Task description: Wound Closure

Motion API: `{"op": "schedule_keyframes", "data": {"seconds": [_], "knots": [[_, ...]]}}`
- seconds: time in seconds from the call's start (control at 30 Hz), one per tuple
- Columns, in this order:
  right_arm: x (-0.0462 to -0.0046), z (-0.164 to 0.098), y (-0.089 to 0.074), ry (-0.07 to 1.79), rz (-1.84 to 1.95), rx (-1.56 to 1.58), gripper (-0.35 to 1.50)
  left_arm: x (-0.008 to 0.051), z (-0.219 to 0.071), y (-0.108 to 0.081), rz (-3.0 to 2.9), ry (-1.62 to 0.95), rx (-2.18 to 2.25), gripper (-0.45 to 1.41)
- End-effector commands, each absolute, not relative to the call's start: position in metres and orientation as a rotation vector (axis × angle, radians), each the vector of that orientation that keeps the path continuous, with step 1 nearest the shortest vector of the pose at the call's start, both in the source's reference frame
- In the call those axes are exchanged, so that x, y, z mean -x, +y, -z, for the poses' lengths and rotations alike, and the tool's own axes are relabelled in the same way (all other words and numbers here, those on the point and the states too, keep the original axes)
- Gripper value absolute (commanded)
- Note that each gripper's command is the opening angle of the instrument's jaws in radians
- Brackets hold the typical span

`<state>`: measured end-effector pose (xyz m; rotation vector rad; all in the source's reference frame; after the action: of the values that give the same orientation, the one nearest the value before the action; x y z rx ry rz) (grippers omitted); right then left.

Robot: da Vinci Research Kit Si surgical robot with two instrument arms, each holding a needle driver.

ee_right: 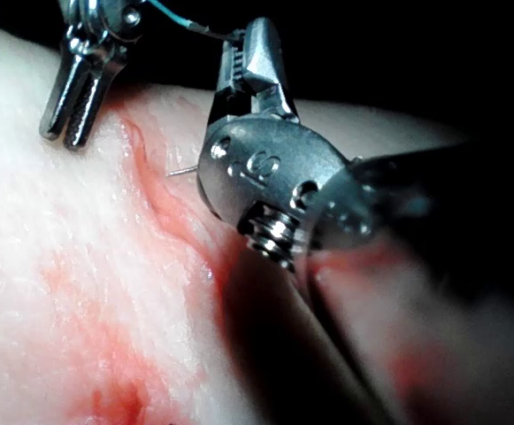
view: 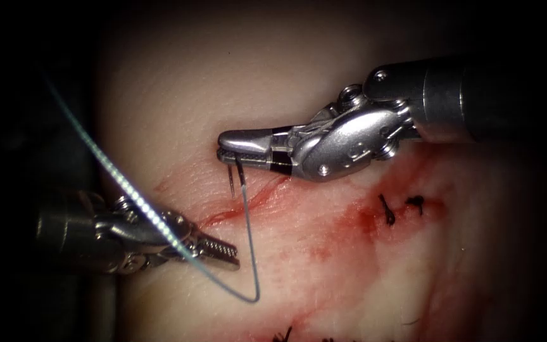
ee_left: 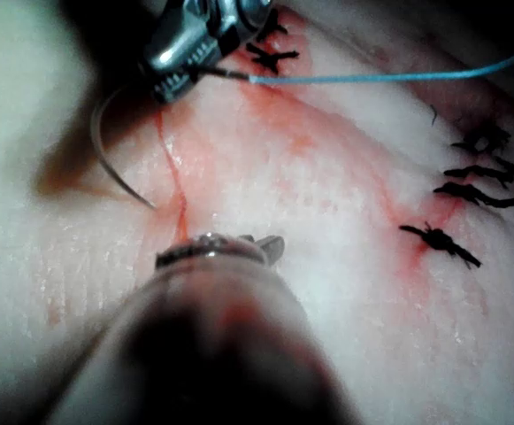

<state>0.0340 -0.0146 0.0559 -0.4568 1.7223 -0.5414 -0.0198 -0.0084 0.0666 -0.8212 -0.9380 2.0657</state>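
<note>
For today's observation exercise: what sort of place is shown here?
Likely a surgical training bench: the right tool holds a curved needle over cut tissue, with knotted stitches nearby.

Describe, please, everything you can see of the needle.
The needle is a thin, grey, metallic-looking curve. The right hand is shut on it near the end where the thread joins. Its arc sweeps out and down; the sharp tip sits at the tissue beside the cut, and whether it has entered cannot be told.
</note>
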Motion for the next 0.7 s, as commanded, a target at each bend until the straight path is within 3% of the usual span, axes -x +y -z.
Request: {"op": "schedule_keyframes", "data": {"seconds": [0.03,0.7], "knots": [[-0.0348,-0.0563,-0.0146,1.724,0.544,0.457,-0.35,0.0202,-0.0671,-0.0087,-2.066,-0.939,0.821,0.17],[-0.0346,-0.058,-0.0168,1.718,0.563,0.411,-0.35,0.0201,-0.0671,-0.0086,-2.061,-0.943,0.818,0.19]]}}
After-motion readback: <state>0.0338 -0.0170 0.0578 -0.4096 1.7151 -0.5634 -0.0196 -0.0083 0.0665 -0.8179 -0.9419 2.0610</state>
